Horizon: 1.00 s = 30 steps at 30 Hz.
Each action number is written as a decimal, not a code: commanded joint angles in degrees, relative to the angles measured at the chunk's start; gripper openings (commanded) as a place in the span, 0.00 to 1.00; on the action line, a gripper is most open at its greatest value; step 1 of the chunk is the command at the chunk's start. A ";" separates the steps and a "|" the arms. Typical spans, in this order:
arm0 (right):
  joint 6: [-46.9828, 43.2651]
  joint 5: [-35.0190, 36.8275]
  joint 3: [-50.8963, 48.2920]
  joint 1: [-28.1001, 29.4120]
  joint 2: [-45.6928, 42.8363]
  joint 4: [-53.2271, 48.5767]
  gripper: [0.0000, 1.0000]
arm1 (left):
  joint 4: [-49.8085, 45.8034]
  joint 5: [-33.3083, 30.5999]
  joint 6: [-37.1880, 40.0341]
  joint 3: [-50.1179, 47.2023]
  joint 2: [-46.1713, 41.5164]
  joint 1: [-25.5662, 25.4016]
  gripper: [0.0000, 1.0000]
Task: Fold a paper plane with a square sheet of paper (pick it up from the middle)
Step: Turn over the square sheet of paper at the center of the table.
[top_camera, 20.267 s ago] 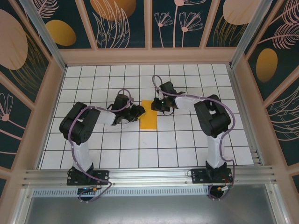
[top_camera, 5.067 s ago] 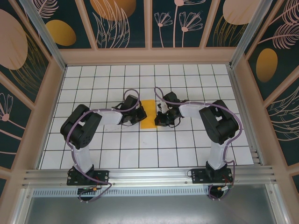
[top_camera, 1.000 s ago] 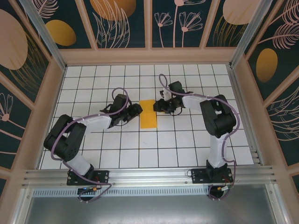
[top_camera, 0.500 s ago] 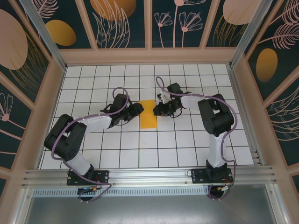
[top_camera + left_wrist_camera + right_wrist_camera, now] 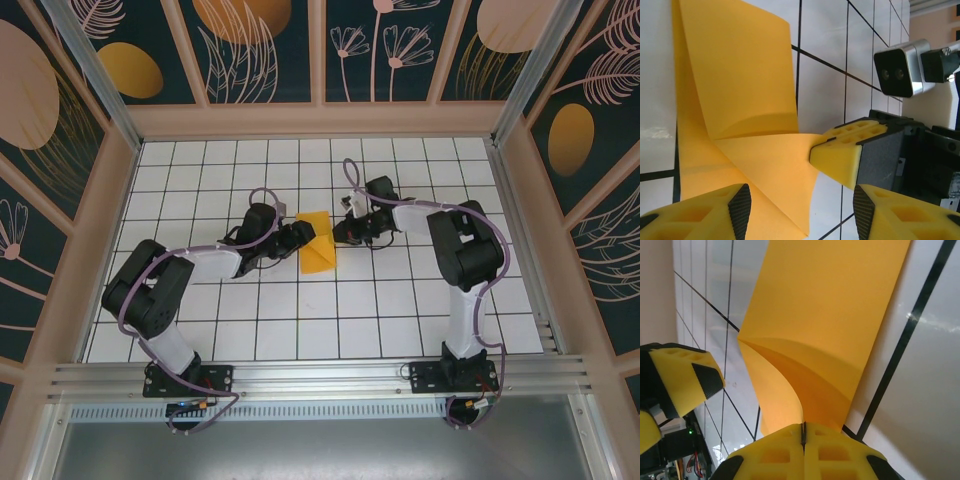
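The square sheet of paper (image 5: 318, 248) is orange-yellow and lies folded into a narrow strip on the white tiled floor. A flap's corner at the middle of its right edge is pulled up and curls over the strip. My right gripper (image 5: 339, 232) is shut on that raised corner; in the right wrist view the paper (image 5: 830, 315) runs into the closed fingertips of the gripper (image 5: 803, 439). My left gripper (image 5: 299, 238) stands open at the strip's left edge. In the left wrist view the gripper (image 5: 797, 212) straddles the paper (image 5: 740, 75) without pinching it, close to the right gripper's fingertips (image 5: 837, 152).
Black grid lines cross the tiled floor (image 5: 380, 300), and wooden walls (image 5: 320, 120) fence it on three sides. The right wrist camera (image 5: 900, 67) sits across the paper from the left gripper. Both arms (image 5: 200, 262) meet at the middle of the floor.
My right gripper has closed on a flap's corner at the middle of the strip's right edge and lifted it, so the paper now curls up. The left gripper has risen at the strip's left edge.
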 commanded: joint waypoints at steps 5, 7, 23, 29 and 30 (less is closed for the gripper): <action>2.22 -3.29 -0.54 -1.82 -0.72 2.66 0.02 | 3.53 2.47 1.33 0.61 3.59 0.10 0.59; 2.22 -3.45 -0.55 -2.00 -0.61 2.58 0.02 | 3.76 2.84 1.19 1.28 4.67 0.05 0.59; 2.67 -3.91 -0.33 -2.71 -1.28 1.78 0.06 | 3.95 4.37 0.77 7.93 11.18 0.04 0.45; 5.93 -0.50 -0.93 -3.73 -5.59 2.41 0.34 | 3.99 4.15 2.12 7.80 10.99 -0.04 0.31; 6.46 0.31 -0.90 -4.17 -6.37 2.24 0.40 | 4.03 4.27 2.41 7.86 10.88 -0.03 0.28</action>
